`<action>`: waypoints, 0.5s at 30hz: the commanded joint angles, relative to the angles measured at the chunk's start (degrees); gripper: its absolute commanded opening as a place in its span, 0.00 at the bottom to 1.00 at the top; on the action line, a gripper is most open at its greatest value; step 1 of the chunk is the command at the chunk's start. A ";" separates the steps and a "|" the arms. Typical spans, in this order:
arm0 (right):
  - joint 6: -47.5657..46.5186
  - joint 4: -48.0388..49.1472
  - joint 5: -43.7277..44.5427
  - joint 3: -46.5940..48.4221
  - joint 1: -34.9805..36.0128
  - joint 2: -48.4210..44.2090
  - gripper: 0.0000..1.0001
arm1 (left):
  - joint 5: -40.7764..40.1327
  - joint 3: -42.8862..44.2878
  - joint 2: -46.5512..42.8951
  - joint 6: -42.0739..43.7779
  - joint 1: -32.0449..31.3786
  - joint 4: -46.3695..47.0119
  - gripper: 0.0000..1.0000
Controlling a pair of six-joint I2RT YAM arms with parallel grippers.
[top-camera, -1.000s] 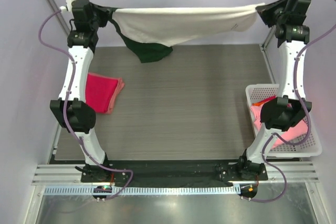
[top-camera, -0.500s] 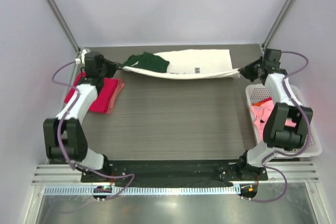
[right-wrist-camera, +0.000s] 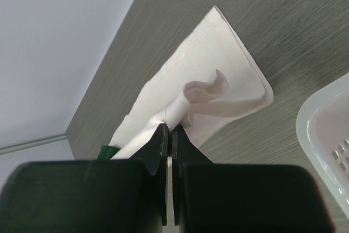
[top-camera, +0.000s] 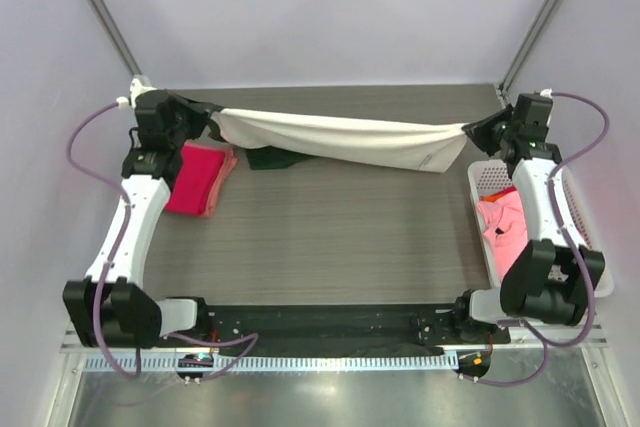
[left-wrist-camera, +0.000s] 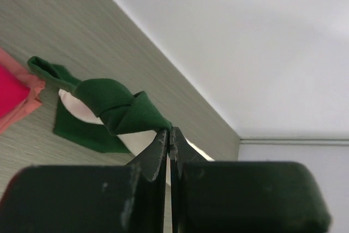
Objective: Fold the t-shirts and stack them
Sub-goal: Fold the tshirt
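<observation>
The cream-white t-shirt with dark green sleeves (top-camera: 340,139) hangs stretched between my two grippers across the far part of the table. My left gripper (top-camera: 207,119) is shut on its left end by a green sleeve (left-wrist-camera: 122,110), my right gripper (top-camera: 470,133) is shut on its cream right end (right-wrist-camera: 180,105). A green sleeve (top-camera: 268,158) droops onto the table below it. The folded magenta-red t-shirt (top-camera: 192,177) lies at the left on something pink. A pink t-shirt (top-camera: 505,217) lies in the basket.
The white plastic lattice basket (top-camera: 590,282) stands at the right edge of the table; its rim shows in the right wrist view (right-wrist-camera: 322,129). Frame posts stand at the far corners. The walls are close on both sides.
Both grippers held the shirt high a second ago, dropped it to the table at the back, and now hold it taut a little nearer and higher, with the sleeve hanging.
</observation>
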 commanded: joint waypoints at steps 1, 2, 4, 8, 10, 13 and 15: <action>-3.49 -2.04 1.66 7.93 -0.50 -10.16 0.01 | -3.06 6.29 -9.36 1.94 0.38 -4.35 0.00; -4.45 -4.75 2.10 10.38 -0.50 -13.05 0.01 | -3.50 8.13 -11.12 2.20 0.38 -5.51 0.00; -4.99 -8.44 2.36 12.68 -0.50 -15.61 0.01 | -3.94 9.89 -15.60 2.29 0.38 -8.49 0.00; -6.13 -13.72 5.43 19.78 -0.59 -21.24 0.01 | -6.04 14.72 -21.94 2.29 0.38 -12.28 0.00; -6.22 -15.40 7.36 21.99 -0.50 -23.62 0.01 | -6.84 16.92 -24.22 2.64 0.38 -14.82 0.00; -6.57 -17.60 10.36 25.86 -0.59 -25.55 0.01 | -9.21 21.75 -25.72 3.52 0.38 -17.72 0.00; -6.75 -18.92 11.59 28.41 -0.59 -25.65 0.01 | -10.27 24.30 -25.64 3.96 0.38 -18.78 0.00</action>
